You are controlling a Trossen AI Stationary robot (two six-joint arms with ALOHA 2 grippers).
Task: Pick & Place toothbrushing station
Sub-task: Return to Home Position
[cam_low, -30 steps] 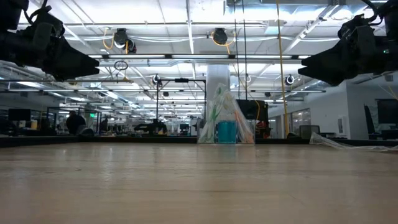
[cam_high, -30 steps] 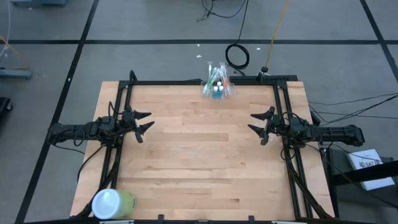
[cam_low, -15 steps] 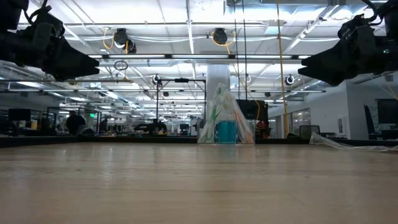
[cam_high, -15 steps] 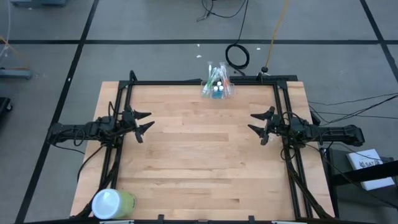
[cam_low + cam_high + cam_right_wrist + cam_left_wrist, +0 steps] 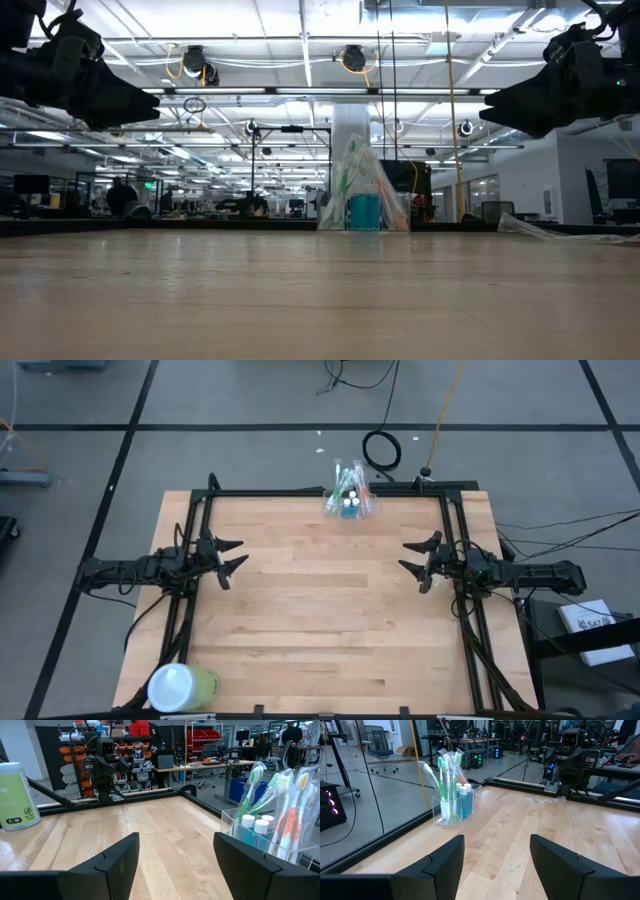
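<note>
The toothbrushing station is a small clear plastic holder with toothbrushes and small white-capped bottles in it. It stands on its base at the table's far edge, near the middle, and shows in the low view, the left wrist view and the right wrist view. My left gripper is open and empty above the table's left side. My right gripper is open and empty above the right side. Both are well short of the holder.
A big green cylinder with a white lid stands at the table's near left corner; it also shows in the right wrist view. A black frame runs along the table's far edge and sides. Bare wood lies between the grippers.
</note>
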